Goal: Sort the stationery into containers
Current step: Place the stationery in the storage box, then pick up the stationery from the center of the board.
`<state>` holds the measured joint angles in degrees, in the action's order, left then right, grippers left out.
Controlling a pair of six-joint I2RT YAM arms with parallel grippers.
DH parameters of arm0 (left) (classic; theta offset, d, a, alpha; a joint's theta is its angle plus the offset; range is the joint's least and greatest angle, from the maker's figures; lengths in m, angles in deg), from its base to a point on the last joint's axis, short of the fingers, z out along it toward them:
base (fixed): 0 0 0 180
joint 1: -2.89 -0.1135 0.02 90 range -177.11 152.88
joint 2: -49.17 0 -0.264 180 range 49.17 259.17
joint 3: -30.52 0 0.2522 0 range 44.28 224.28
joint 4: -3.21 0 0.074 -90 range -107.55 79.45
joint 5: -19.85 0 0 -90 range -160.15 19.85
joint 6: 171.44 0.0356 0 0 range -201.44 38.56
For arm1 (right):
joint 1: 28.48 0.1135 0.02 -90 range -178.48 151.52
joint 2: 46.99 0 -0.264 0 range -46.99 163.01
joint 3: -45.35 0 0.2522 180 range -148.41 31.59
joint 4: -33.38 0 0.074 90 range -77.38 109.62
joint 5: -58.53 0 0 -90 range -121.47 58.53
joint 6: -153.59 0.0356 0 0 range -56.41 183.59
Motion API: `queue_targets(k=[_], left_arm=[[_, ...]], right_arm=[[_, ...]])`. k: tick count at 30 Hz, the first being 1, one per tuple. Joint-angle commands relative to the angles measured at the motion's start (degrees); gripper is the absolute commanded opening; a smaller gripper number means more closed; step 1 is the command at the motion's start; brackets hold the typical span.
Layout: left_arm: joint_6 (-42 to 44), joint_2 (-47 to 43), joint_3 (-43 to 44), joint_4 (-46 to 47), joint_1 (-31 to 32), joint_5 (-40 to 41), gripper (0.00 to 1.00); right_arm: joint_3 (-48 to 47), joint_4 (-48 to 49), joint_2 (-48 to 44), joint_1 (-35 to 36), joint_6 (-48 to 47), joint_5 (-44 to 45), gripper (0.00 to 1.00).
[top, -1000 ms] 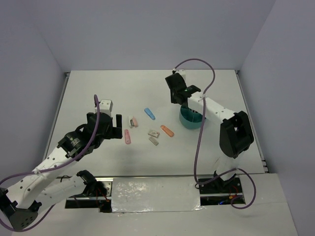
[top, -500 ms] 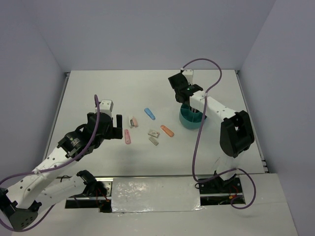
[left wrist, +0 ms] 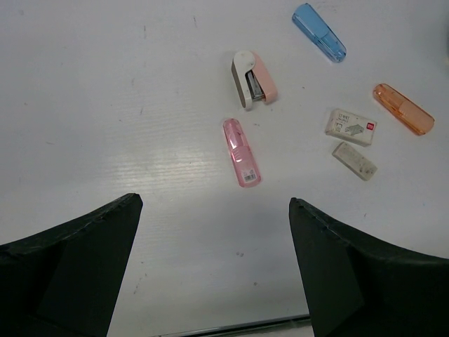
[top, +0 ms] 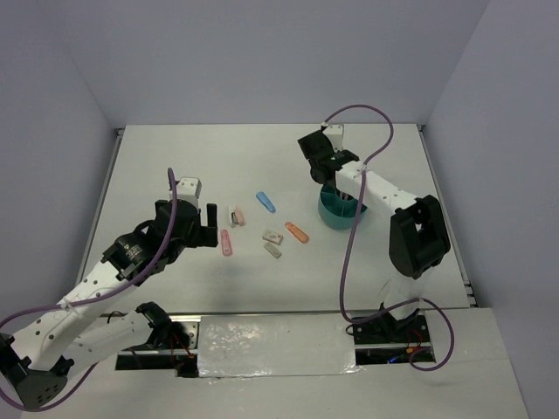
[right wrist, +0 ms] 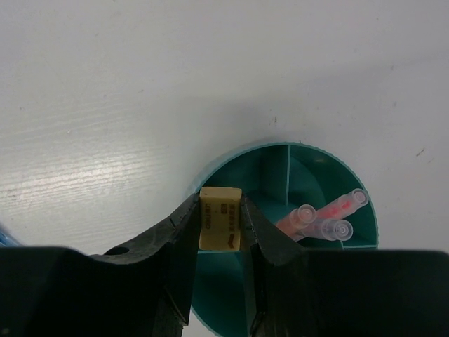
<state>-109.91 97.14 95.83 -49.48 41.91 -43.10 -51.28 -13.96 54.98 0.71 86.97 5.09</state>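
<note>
While my right gripper (right wrist: pixel 220 210) was clamped on the tan block (right wrist: pixel 220 226), I held it just above the rim of the teal cup (right wrist: pixel 266 175), which stood toward the right edge of the desk (top: pixel 175 166). Three pens (right wrist: pixel 326 217) leaned in one compartment. My left gripper (left wrist: pixel 214 203) hung wide over the left part of the desk, holding nothing, above the pink piece (left wrist: pixel 242 152), with the blue piece (left wrist: pixel 319 32) and orange piece (left wrist: pixel 403 109) lying farther off.

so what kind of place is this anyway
Most likely a robot lab test cell, not an office: a bare white table boxed in by plain walls, a cabled left arm and right arm bolted at its near edge, and stationery scattered near a teal organiser cup.
</note>
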Motion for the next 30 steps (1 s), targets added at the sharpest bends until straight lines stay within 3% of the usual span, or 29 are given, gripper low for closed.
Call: queue_targets(k=[1,9,14,21,25,28,30], left_arm=[[1.31,-0.59,1.71,1.76,-0.27,-0.33,0.99],[1.31,-0.86,1.54,1.94,-0.27,-0.68,0.99],[1.13,-0.86,1.45,1.85,-0.27,-0.42,0.99],[-2.55,-0.59,2.33,-0.35,-0.70,5.46,0.99],[-5.37,-0.42,3.21,-3.51,-1.32,10.39,0.99],[-5.28,-0.77,3.12,-3.43,-1.32,10.75,0.99],[-4.75,-0.86,3.03,-3.07,-1.32,10.40,0.99]], right_arm=[[0.17,0.01,0.86,-0.45,0.97,1.59,0.34],[0.60,0.01,0.59,-0.54,1.06,0.71,0.50],[-0.19,-0.43,0.77,-0.45,1.06,-0.25,0.51],[4.82,12.56,-7.92,7.89,-11.06,-13.34,0.56],[5.96,13.89,-9.34,12.55,-17.83,-29.05,0.67],[8.07,11.96,-9.25,15.37,-19.50,-30.23,0.67],[11.23,10.82,-9.95,16.95,-18.90,-30.93,0.61]])
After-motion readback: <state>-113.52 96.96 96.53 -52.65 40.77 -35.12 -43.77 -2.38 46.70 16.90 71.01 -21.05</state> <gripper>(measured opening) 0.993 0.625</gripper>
